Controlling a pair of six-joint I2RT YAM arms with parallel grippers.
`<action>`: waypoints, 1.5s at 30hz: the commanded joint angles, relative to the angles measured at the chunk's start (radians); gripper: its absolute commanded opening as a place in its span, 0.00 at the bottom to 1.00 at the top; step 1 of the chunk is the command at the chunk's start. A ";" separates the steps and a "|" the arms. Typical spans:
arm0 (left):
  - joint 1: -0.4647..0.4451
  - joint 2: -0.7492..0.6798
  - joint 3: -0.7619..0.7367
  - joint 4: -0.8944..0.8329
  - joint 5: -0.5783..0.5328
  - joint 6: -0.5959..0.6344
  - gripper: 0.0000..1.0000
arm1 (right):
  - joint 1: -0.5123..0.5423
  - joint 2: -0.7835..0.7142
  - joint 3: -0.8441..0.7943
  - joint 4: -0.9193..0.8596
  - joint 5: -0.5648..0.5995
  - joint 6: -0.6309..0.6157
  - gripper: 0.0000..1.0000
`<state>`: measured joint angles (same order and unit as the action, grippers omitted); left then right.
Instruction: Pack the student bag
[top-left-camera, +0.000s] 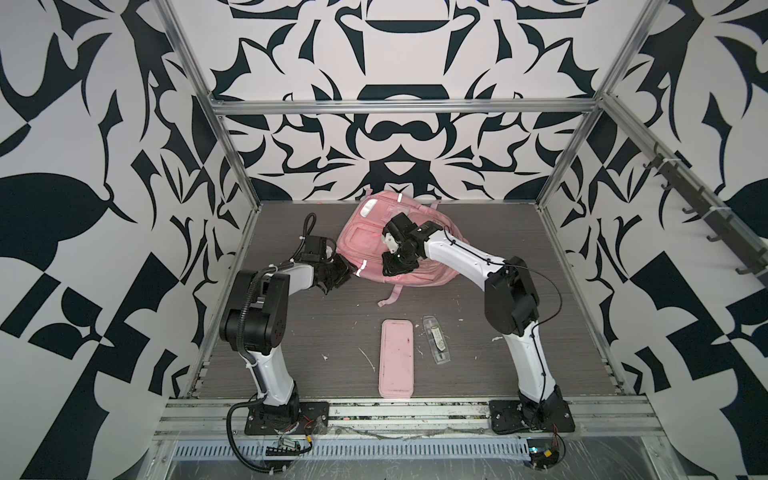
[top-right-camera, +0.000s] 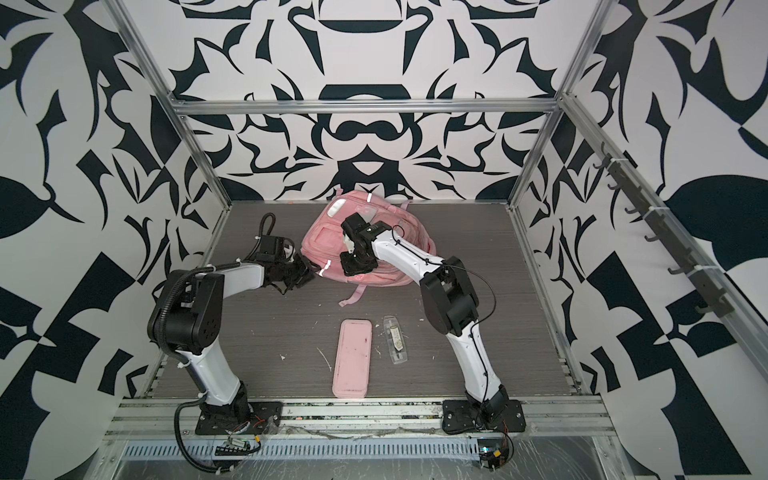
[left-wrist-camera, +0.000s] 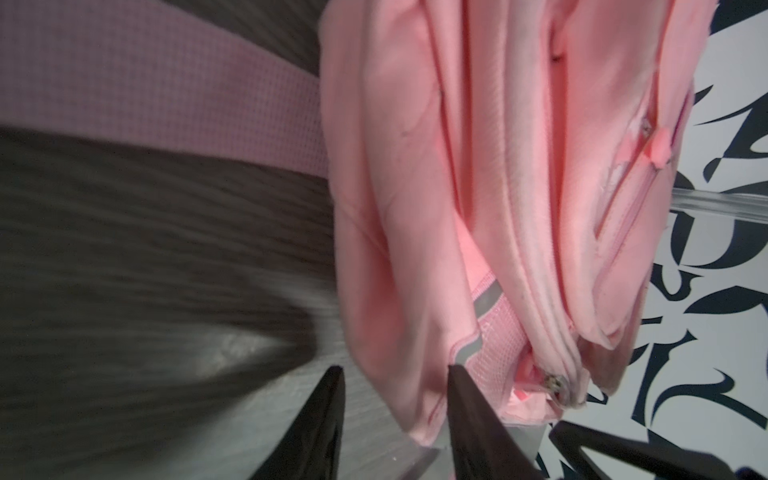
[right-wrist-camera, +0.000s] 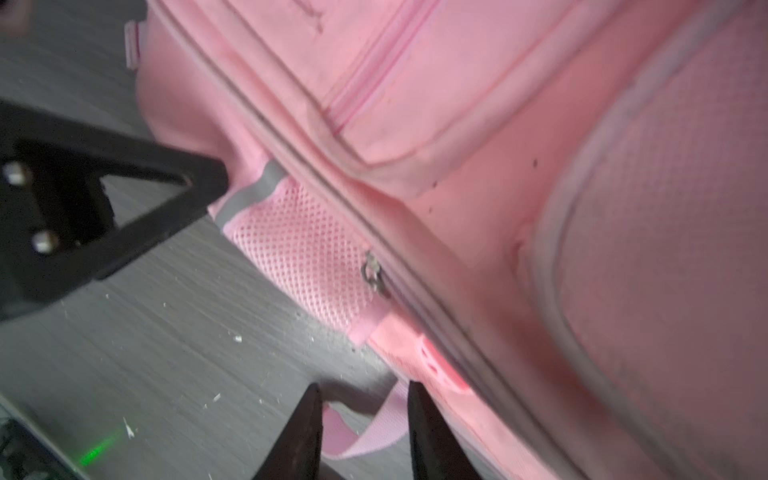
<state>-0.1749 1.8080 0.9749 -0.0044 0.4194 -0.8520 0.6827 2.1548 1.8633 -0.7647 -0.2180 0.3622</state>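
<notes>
The student bag (top-left-camera: 365, 245) (top-right-camera: 328, 245) is a pink backpack lying flat at the back middle of the table. My left gripper (top-left-camera: 345, 270) (left-wrist-camera: 395, 370) stands open at its left lower corner. The corner fabric lies loosely between the fingertips, next to a silver strip (left-wrist-camera: 484, 301). My right gripper (top-left-camera: 392, 270) (right-wrist-camera: 363, 386) hovers open over the bag's near edge. A loose pink strap (right-wrist-camera: 374, 432) shows beyond its fingertips. In the right wrist view a metal zip pull (right-wrist-camera: 374, 274) sits beside the mesh side pocket (right-wrist-camera: 299, 249). A left finger (right-wrist-camera: 199, 183) touches the silver strip there.
A flat pink pencil case (top-left-camera: 397, 359) (top-right-camera: 352, 359) lies near the front middle of the table. To its right is a clear plastic case (top-left-camera: 435, 340) (top-right-camera: 395, 340). A pink strap (top-left-camera: 390, 295) trails from the bag toward the front. Aluminium frame posts stand at the table corners.
</notes>
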 joint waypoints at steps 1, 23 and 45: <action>0.003 -0.056 -0.002 -0.052 0.004 0.027 0.52 | 0.006 -0.131 -0.081 0.049 0.005 0.006 0.42; -0.181 -0.310 -0.192 -0.215 0.034 0.213 0.63 | 0.013 -0.581 -0.802 0.396 -0.191 0.225 0.49; -0.392 -0.413 -0.438 -0.117 0.208 0.251 0.63 | 0.092 -0.646 -1.068 0.486 -0.296 0.352 0.54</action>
<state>-0.5518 1.4120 0.5579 -0.1463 0.5850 -0.6125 0.7624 1.5299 0.8116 -0.3065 -0.4988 0.6933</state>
